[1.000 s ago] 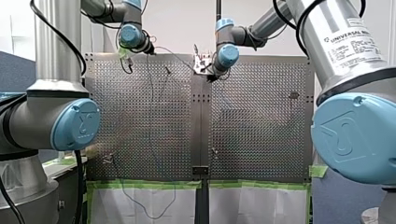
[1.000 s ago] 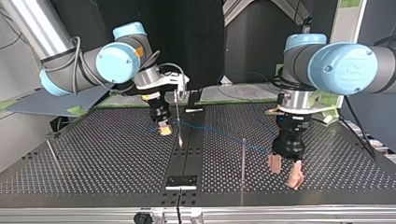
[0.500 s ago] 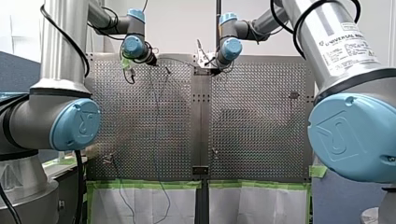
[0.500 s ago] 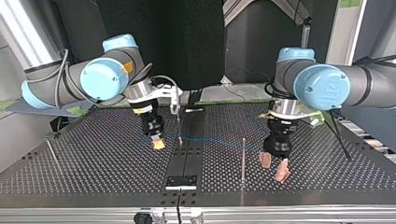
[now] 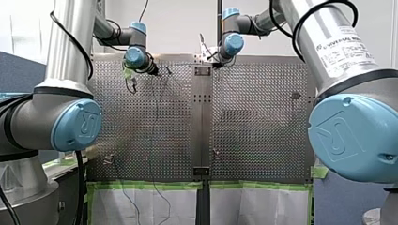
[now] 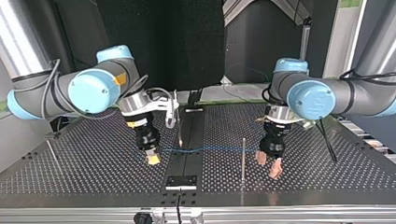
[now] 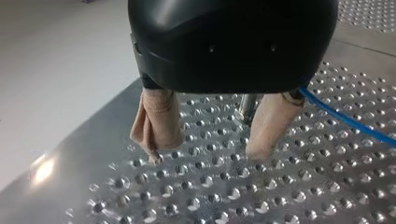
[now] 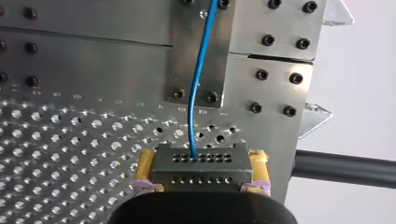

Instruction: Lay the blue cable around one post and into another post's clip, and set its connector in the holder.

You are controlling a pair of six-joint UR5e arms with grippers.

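In the right wrist view my right gripper [image 8: 201,161] is shut with its yellow pads on a grey connector block [image 8: 201,167] with rows of holes. The blue cable [image 8: 198,79] leaves the block and crosses a small bolted plate [image 8: 198,51] ahead. In the top view this gripper [image 6: 152,159] hangs at the left, low over the table. The cable [image 6: 210,149] runs level from it past a tall post [image 6: 243,158] towards my left gripper [image 6: 268,167]. That gripper [image 7: 205,154] stands open, its beige pads beside a post, with the cable [image 7: 345,119] beside one finger.
A thin post with a clip [image 6: 180,133] stands on the central strip. A small plate [image 6: 181,181] sits near the top view's front edge. A slim rod [image 6: 52,151] leans at that view's left. Green tape [image 5: 150,185] lines the table's edge in the front view.
In the top view my right gripper has come nearer the front edge. My left gripper has shifted inward, closer to the tall post. The cable between them now lies straighter and more level.
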